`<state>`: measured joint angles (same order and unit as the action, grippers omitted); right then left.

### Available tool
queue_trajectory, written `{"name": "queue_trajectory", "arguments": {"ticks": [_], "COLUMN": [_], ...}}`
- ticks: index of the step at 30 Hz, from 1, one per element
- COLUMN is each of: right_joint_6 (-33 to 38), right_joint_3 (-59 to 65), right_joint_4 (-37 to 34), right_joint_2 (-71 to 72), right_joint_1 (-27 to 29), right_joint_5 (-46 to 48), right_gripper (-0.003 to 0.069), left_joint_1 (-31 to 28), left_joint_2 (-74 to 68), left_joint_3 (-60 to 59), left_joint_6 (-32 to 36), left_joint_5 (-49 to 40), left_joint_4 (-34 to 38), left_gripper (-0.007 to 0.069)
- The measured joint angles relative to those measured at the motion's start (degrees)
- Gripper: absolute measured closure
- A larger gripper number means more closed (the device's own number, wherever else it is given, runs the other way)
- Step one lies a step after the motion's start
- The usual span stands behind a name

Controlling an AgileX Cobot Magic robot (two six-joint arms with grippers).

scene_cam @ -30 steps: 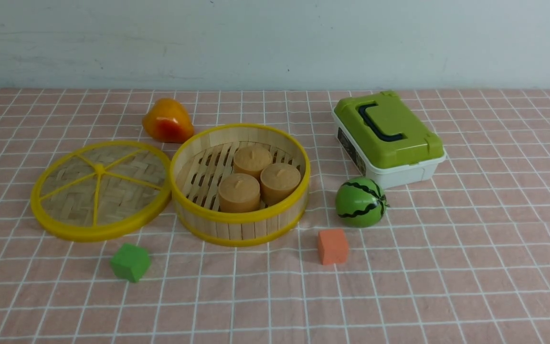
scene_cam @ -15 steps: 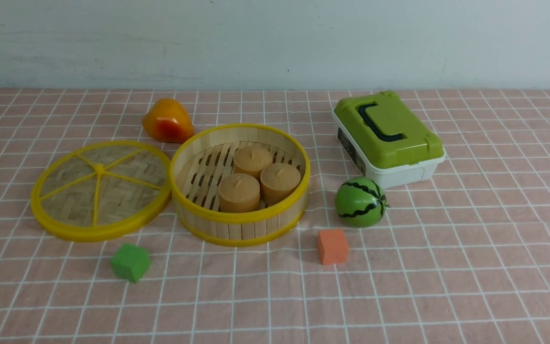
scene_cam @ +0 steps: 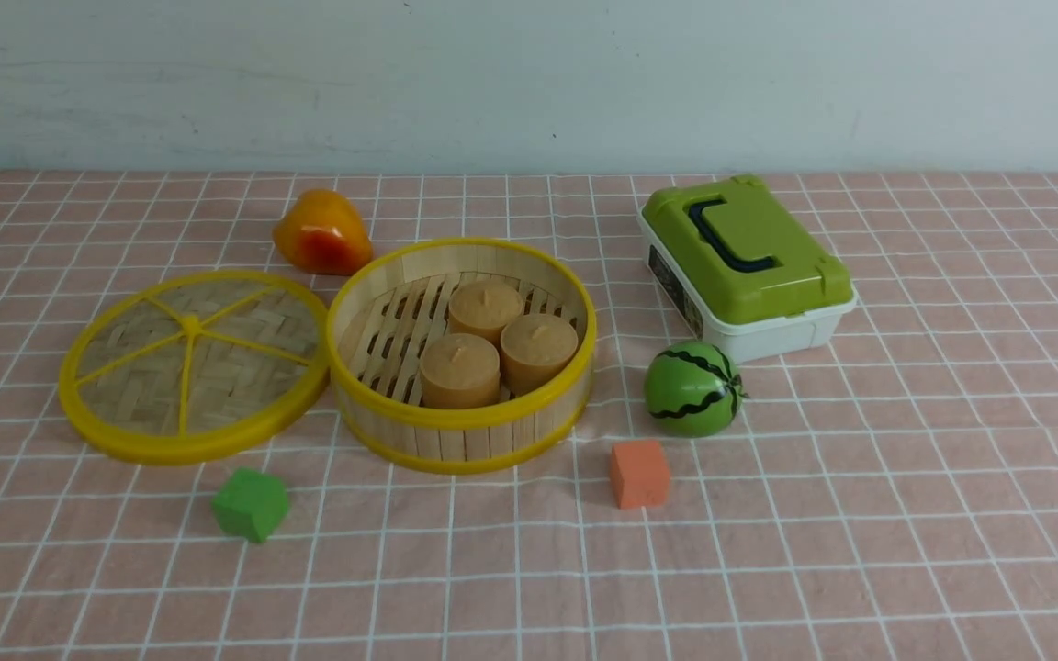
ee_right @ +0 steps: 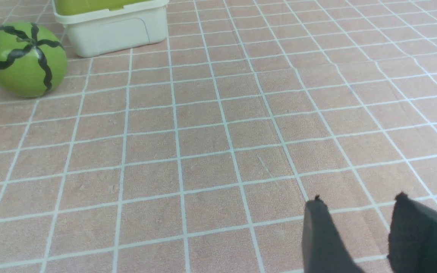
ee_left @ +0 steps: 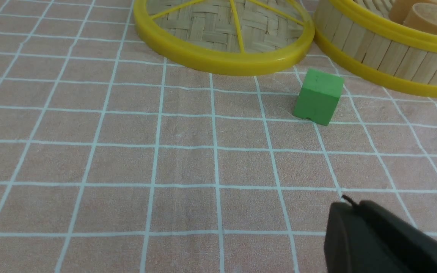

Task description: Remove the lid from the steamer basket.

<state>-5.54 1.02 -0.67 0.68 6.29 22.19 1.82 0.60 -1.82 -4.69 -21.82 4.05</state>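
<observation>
On the pink checked cloth (scene_cam: 860,514), the lid (scene_cam: 194,365), a flat disc of woven bamboo with a thick yellow plastic rim and spokes, lies off and just left of the basket (scene_cam: 462,353), a round tub of pale upright slats holding three tan cylinders (scene_cam: 492,344). A glossy orange fruit (scene_cam: 321,232) sits behind, a matte green cube (scene_cam: 251,503) in front, then an orange cube (scene_cam: 639,473), a striped melon ball (scene_cam: 693,388) and a white box (scene_cam: 746,266) whose side label is unreadable. The left gripper (ee_left: 349,206) has its fingers together, the right gripper (ee_right: 359,203) has its fingers apart, both empty.
</observation>
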Motion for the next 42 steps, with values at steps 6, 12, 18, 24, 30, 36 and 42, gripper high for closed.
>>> {"name": "queue_trajectory", "arguments": {"ticks": [6,12,18,24,30,36,42], "right_joint_6": [0.0,0.0,0.0,0.0,0.0,0.0,0.0], "right_joint_3": [0.0,0.0,0.0,0.0,0.0,0.0,0.0], "right_joint_4": [0.0,0.0,0.0,0.0,0.0,0.0,0.0], "right_joint_2": [0.0,0.0,0.0,0.0,0.0,0.0,0.0], "right_joint_1": [0.0,0.0,0.0,0.0,0.0,0.0,0.0], "right_joint_5": [0.0,0.0,0.0,0.0,0.0,0.0,0.0], "right_gripper": [0.0418,0.0418,0.0418,0.0418,0.0418,0.0418,0.0418], "left_joint_1": [0.0,0.0,0.0,0.0,0.0,0.0,0.0], "left_joint_2": [0.0,0.0,0.0,0.0,0.0,0.0,0.0], "left_joint_3": [0.0,0.0,0.0,0.0,0.0,0.0,0.0], "left_joint_6": [0.0,0.0,0.0,0.0,0.0,0.0,0.0], "left_joint_5": [0.0,0.0,0.0,0.0,0.0,0.0,0.0], "left_joint_4": [0.0,0.0,0.0,0.0,0.0,0.0,0.0], "left_gripper": [0.0603,0.0596,0.0588,0.0585,0.0585,0.0585,0.0585]}}
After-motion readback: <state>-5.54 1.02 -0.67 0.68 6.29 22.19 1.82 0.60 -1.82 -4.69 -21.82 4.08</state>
